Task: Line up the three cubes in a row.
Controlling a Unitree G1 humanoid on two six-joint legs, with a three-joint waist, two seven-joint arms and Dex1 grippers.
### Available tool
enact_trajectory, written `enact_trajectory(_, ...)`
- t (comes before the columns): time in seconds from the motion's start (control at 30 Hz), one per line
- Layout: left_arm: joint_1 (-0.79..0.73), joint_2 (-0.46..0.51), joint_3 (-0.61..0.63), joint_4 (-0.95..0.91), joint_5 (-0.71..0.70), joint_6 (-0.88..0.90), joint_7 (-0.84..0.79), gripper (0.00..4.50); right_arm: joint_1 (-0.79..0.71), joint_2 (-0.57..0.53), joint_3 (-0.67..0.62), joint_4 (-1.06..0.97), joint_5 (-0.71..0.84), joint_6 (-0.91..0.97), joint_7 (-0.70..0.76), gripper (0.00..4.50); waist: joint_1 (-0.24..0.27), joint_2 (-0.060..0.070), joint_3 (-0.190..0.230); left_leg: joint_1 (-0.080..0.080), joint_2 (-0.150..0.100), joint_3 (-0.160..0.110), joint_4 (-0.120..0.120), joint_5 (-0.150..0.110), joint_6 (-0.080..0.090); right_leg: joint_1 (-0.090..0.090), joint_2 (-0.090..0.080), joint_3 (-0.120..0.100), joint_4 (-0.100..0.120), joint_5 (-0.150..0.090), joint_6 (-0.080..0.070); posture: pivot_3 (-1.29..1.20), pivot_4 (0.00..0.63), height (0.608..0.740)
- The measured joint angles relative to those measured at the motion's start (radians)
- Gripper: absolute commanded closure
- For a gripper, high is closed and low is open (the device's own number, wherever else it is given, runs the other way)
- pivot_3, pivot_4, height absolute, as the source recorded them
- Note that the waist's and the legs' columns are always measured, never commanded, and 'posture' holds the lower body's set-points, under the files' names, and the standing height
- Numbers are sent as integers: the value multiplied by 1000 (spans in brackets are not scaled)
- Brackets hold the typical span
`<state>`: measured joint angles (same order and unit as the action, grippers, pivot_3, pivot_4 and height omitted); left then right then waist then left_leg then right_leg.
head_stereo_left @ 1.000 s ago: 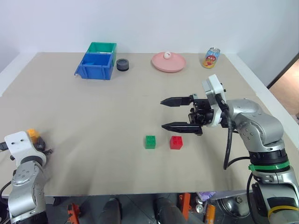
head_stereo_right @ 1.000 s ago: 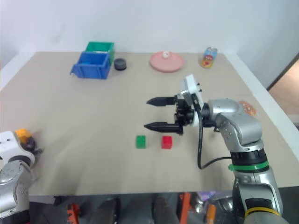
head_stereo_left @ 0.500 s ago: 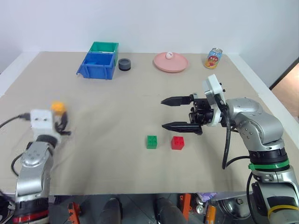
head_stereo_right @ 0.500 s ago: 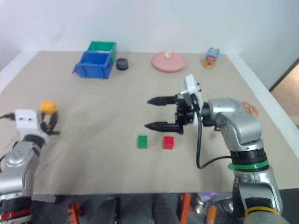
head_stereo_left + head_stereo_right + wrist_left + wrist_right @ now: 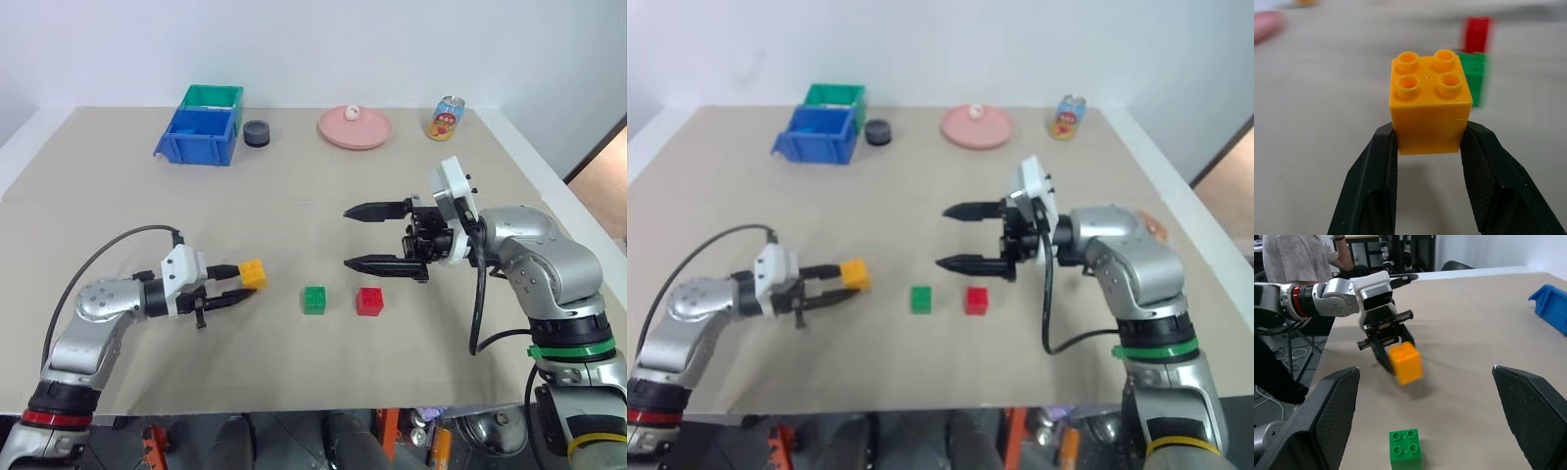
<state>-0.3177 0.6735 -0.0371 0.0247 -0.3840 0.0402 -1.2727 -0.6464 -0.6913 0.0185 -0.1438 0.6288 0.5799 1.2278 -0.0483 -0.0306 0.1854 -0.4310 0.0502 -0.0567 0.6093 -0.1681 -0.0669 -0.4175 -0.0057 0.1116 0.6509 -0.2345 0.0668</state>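
green cube (image 5: 314, 299) + red cube (image 5: 369, 300) already paired on desk (image 5: 294, 196); left end effector (image 5: 238, 284) clamping yellow-orange cube (image 5: 253, 273), unplaced; right end effector (image 5: 360, 236) wide open, empty

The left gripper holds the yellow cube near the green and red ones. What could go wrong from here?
1. The left gripper grips only the lower part of the yellow cube, so it might slip or tilt on release.
2. Set down too close, it could push the green cube, which stands beside the red cube, and spoil the row.
3. The open right gripper hangs well above and behind the red cube; a large drop might knock it.
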Motion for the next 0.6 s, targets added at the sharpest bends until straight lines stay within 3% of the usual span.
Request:
enact_trajectory(0.3,-136,1,-61,176,23,-3,-142,3237,47,-28,-33,-60,26,31,-38,0,0,0,0,0,0,0,0,0,0,0,0,0,1,0,1,0,150,740)
enact_trajectory(0.6,-148,-44,-116,250,53,-48,-191,3237,62,-50,-50,-91,48,54,-57,0,0,0,0,0,0,-1,1,0,1,-1,0,0,3,0,1,0,150,740)
